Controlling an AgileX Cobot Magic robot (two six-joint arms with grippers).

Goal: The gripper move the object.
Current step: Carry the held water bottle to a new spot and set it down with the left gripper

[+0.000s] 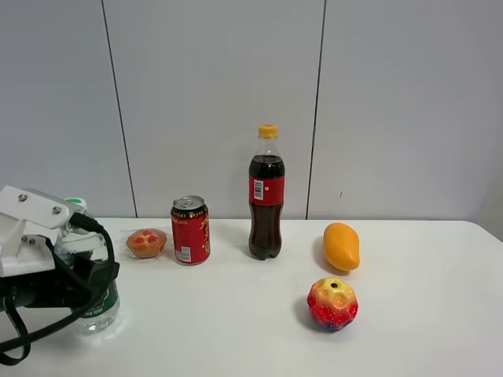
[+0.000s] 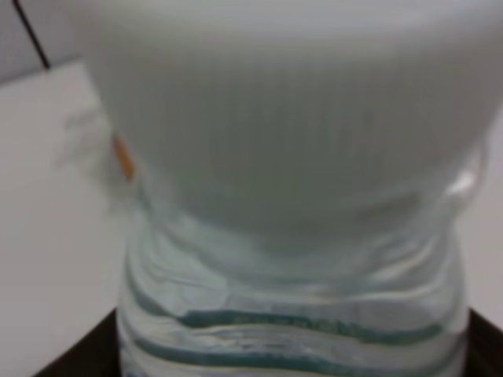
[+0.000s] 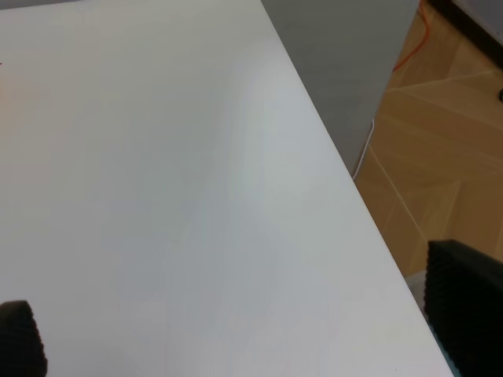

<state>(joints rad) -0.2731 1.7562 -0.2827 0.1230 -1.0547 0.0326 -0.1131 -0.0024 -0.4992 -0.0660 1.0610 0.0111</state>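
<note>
The clear water bottle (image 1: 102,312) with a dark green label and white-green cap stands at the table's near left. My left gripper (image 1: 86,284) is around its body, with the white camera bracket above it. In the left wrist view the bottle's cap and ribbed shoulder (image 2: 291,314) fill the picture, and a black finger (image 2: 86,365) presses against each side, so the gripper is shut on the bottle. My right gripper (image 3: 240,330) is open and empty over bare white table near its right edge. It is out of the exterior high view.
A red can (image 1: 190,230) and a small wrapped cake (image 1: 146,243) stand just right of the water bottle. Further right are a cola bottle (image 1: 266,196) with a yellow cap, a mango (image 1: 341,246) and a red-yellow fruit (image 1: 332,303). Wooden floor (image 3: 440,157) lies beyond the table edge.
</note>
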